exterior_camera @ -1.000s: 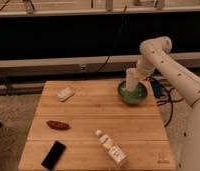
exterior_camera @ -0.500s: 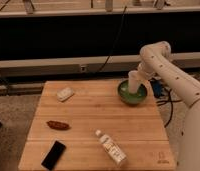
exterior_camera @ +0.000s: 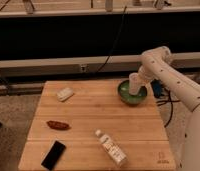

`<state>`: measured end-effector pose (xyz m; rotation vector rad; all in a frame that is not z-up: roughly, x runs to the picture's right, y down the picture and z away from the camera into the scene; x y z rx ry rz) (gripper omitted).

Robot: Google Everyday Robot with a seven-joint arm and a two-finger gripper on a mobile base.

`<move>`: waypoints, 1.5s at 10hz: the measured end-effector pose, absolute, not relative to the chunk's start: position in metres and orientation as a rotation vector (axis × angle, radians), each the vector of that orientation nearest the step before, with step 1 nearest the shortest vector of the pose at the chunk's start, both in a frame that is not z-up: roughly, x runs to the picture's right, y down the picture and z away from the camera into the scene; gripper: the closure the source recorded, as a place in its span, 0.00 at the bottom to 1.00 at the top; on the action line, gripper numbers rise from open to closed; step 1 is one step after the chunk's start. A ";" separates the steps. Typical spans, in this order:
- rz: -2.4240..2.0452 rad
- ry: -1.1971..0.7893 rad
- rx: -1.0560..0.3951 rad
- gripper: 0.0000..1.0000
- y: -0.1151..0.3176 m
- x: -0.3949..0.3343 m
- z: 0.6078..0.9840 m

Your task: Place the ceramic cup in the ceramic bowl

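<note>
You have one ceramic cup (exterior_camera: 135,83) at the gripper (exterior_camera: 141,80), in the one ceramic bowl (exterior_camera: 132,94) near the table's (exterior_camera: 93,120) far right edge. You cannot tell the jaws' state. One bottle (exterior_camera: 111,148), its label unreadable, lies well toward you; one phone (exterior_camera: 53,154), one white block (exterior_camera: 65,94).

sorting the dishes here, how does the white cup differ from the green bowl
The cup is plain white; the bowl is green with a darker rim. The cup is narrow and taller for its width; the bowl is wide and shallow. The cup is at the gripper, in the bowl, tilted a bit, while the bowl sits flat on the wooden table near its far right corner. Both are round and open-topped.
</note>
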<state>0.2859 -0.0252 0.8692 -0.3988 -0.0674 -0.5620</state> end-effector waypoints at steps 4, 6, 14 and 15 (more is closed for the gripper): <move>-0.566 -0.082 -0.398 0.23 -0.018 0.285 0.873; -0.571 -0.093 -0.397 0.20 -0.015 0.283 0.875; -0.591 -0.123 -0.384 0.20 -0.028 0.286 0.856; -0.592 -0.129 -0.384 0.20 -0.027 0.286 0.857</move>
